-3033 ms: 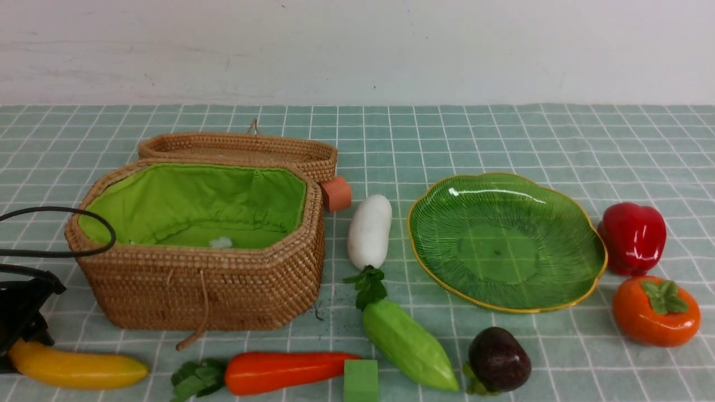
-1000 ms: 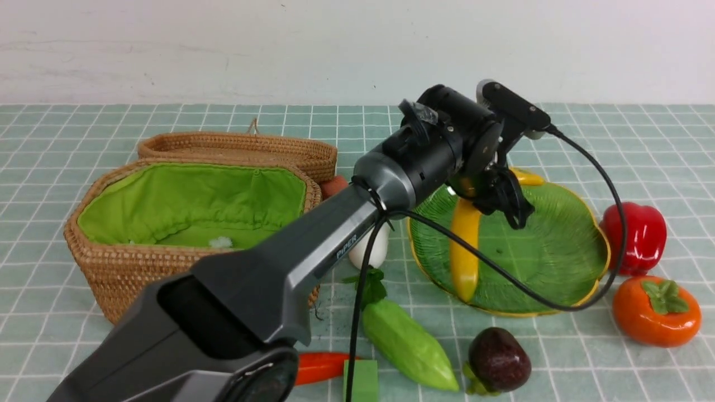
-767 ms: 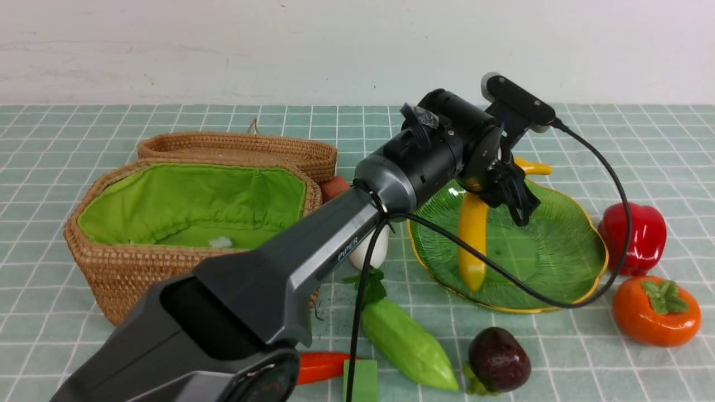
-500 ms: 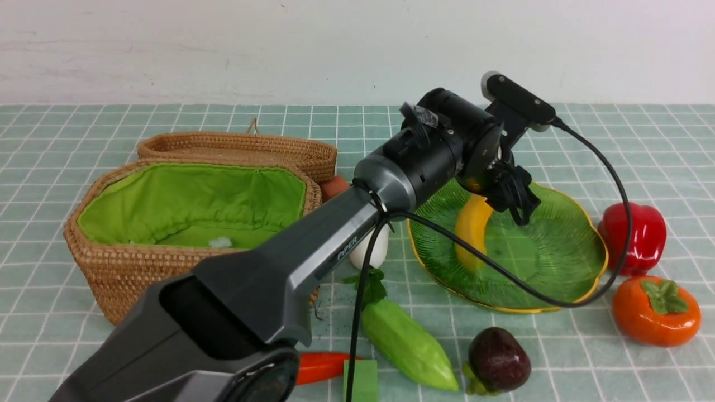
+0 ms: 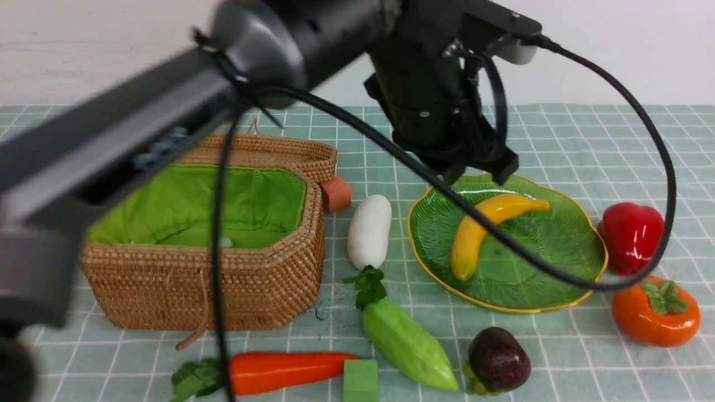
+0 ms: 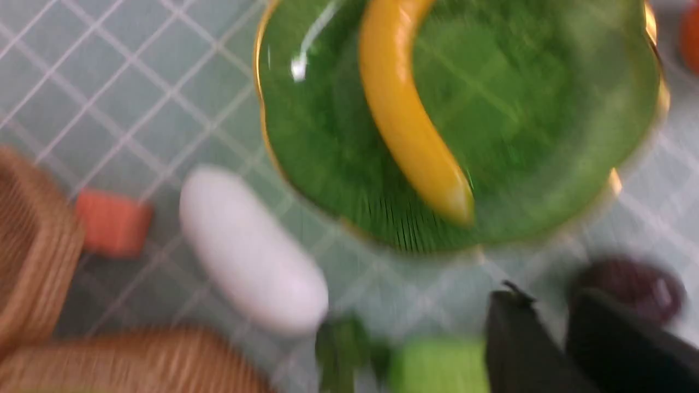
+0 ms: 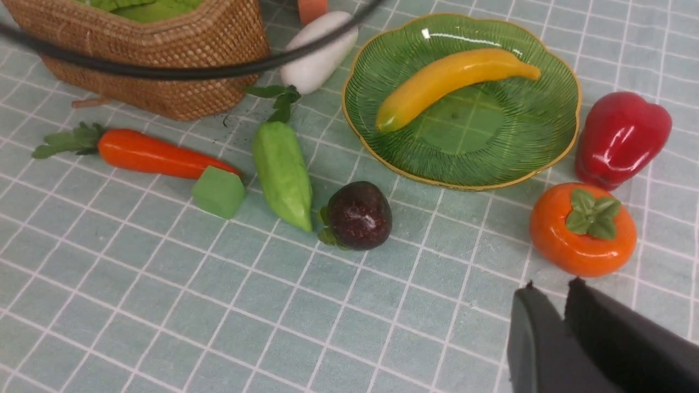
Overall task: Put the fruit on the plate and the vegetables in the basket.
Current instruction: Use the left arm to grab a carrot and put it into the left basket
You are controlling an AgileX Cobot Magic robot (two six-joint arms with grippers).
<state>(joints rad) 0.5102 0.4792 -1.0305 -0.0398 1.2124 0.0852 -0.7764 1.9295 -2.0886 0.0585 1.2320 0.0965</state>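
Our left end effector (image 6: 549,297) hangs high near the plate's front-left edge, jaws narrow and empty. The banana (image 5: 463,251) lies on the plate. Our right end effector (image 7: 552,289) is narrow too, holding nothing.

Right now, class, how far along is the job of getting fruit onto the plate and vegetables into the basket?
Done: the banana lies on the plate. In hand: nothing; the left gripper hangs empty near the plate, and the right gripper is empty too. Left: the mangosteen and persimmon sit on the cloth, and the radish, carrot, gourd and pepper all lie outside the basket.
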